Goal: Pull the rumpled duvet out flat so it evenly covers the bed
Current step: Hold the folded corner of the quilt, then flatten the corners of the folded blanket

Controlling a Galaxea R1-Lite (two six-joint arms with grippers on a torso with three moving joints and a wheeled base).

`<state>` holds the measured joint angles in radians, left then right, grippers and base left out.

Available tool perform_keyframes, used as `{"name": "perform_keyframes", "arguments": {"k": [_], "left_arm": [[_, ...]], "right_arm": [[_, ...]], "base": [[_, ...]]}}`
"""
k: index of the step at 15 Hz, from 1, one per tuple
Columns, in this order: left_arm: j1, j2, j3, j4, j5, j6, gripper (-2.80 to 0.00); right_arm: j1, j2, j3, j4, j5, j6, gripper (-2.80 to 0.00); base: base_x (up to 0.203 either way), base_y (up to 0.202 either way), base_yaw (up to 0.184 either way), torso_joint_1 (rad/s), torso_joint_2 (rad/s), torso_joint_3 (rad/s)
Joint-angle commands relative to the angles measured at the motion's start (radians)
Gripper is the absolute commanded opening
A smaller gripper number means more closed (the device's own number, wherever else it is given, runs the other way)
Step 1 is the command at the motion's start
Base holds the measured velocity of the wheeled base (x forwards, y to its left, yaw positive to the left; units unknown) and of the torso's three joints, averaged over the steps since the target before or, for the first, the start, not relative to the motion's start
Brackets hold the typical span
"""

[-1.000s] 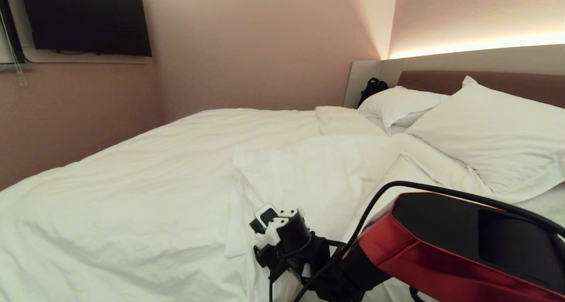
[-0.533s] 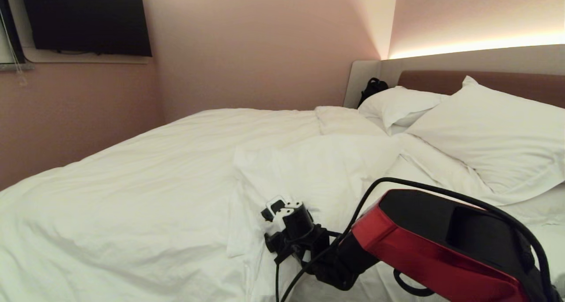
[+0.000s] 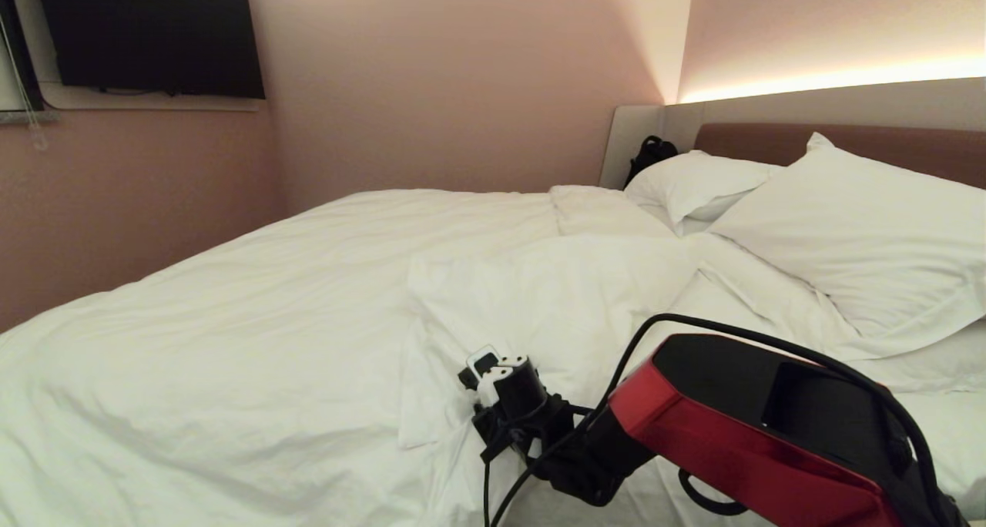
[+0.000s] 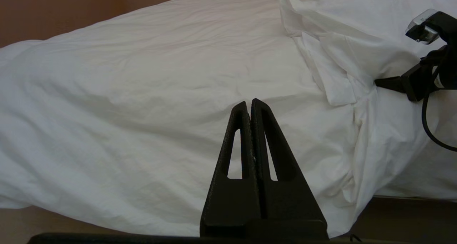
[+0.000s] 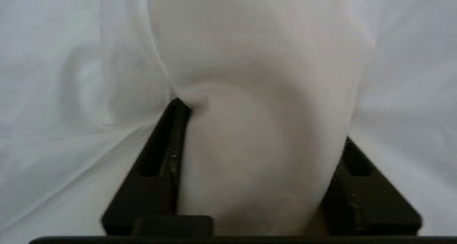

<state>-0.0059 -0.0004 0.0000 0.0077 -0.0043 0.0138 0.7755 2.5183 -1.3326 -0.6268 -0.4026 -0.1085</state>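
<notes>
Pink-walled bedroom, bed (image 3: 816, 138) fills the scene. Nearest: left gripper (image 4: 250, 106) parked at the near bedside, jaws pressed together, holding nothing. Right gripper (image 5: 262, 158) is down on the folded-back flap of the duvet (image 3: 254, 311), jaws part-open with a thick fold bulging between both fingers (image 5: 176, 137); looks like mid-clamp, grip not confirmed. Step: grasping the flap. Next likely needs a firm pinch, then a pull toward the 2 pillows (image 3: 855, 234) to unfold it. Farther back, duvet lies fairly smooth.

Bed (image 3: 770, 138) under rumpled white duvet (image 3: 254, 319), two pillows (image 3: 855, 234) at headboard.
</notes>
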Motion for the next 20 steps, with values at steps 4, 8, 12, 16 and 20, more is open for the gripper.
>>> {"name": "perform_keyframes", "arguments": {"k": [4, 8, 12, 16, 20], "left_arm": [[0.0, 0.0, 0.0, 0.0, 0.0, 0.0, -2.8], [0.0, 0.0, 0.0, 0.0, 0.0, 0.0, -2.8], [0.0, 0.0, 0.0, 0.0, 0.0, 0.0, -2.8], [0.0, 0.0, 0.0, 0.0, 0.0, 0.0, -2.8], [0.0, 0.0, 0.0, 0.0, -0.001, 0.0, -2.8]], "right_arm": [[0.001, -0.003, -0.004, 0.002, -0.002, 0.001, -2.8], [0.001, -0.054, 0.034, 0.001, -0.031, 0.004, -2.8], [0.003, -0.199, 0.219, -0.012, -0.049, 0.013, -2.8], [0.007, -0.306, 0.429, -0.083, -0.06, 0.023, -2.8], [0.008, -0.314, 0.569, -0.206, -0.075, 0.024, -2.8]], "base": [[0.0, 0.0, 0.0, 0.0, 0.0, 0.0], [0.0, 0.0, 0.0, 0.0, 0.0, 0.0], [0.0, 0.0, 0.0, 0.0, 0.0, 0.0], [0.0, 0.0, 0.0, 0.0, 0.0, 0.0], [0.0, 0.0, 0.0, 0.0, 0.0, 0.0]]}}
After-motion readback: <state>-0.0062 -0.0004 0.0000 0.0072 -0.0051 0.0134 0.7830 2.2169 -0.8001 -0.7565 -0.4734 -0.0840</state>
